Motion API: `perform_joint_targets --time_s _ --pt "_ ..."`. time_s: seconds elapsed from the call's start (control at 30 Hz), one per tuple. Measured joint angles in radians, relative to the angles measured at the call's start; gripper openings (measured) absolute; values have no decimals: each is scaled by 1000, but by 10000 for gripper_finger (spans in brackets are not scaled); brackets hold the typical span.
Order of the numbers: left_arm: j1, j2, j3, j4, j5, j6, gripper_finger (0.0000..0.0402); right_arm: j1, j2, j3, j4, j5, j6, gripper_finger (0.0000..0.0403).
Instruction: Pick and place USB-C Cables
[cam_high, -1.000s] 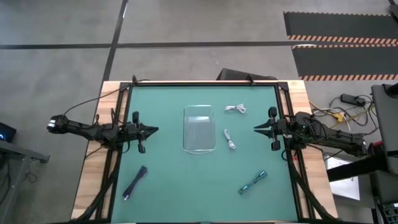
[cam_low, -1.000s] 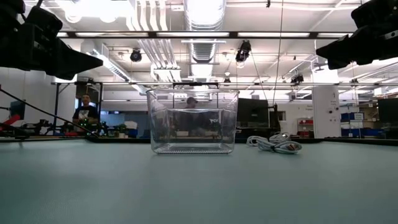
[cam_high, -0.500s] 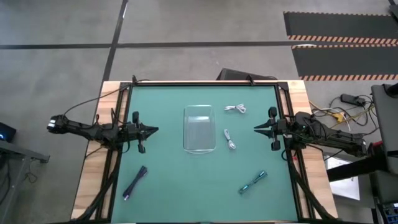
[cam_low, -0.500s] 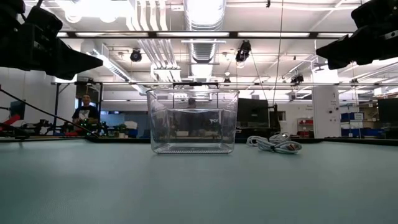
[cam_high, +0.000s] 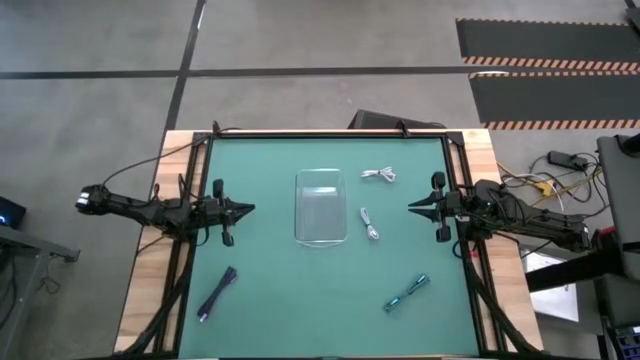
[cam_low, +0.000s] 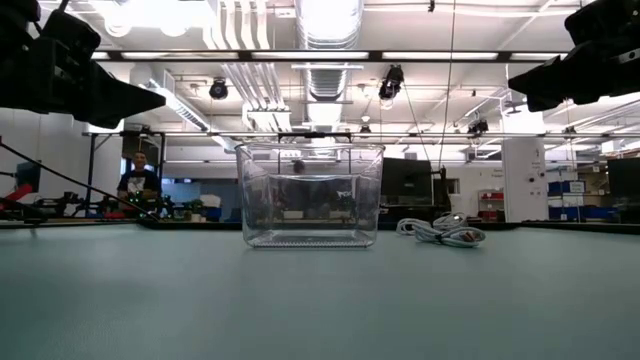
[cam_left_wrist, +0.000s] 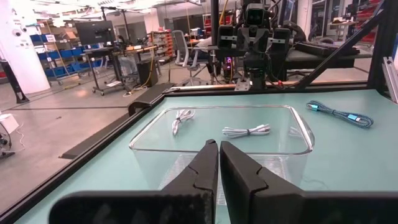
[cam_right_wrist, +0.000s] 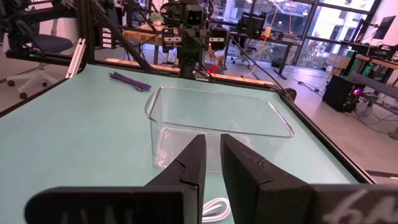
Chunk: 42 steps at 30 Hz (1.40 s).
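- Nearest the front edge: dark purple cable (cam_high: 217, 293) front-left of the clear tray (cam_high: 321, 207), teal cable (cam_high: 406, 292) front-right of it.
- Level with the tray: left gripper (cam_high: 247, 209) off its left side, fingers pressed together, holding nothing.
- Opposite, right gripper (cam_high: 413, 207) off the tray's right side, fingers parted by a narrow slit, holding nothing.
- Just right of the tray: one white cable (cam_high: 370, 224).
- Farther back, right of the tray's far corner: second white cable (cam_high: 379, 175).
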Motion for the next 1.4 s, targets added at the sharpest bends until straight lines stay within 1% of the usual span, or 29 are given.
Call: perform_joint_targets --time_s 1.27,1.33,1.4 --pt "0 0 0 2 0 -1 2 0 0 0 1 0 -6 38" --pt "0 0 0 22 0 -1 2 0 0 0 2 -1 48 38" --pt "0 0 0 68 0 -2 2 1 0 0 6 -1 238 38"
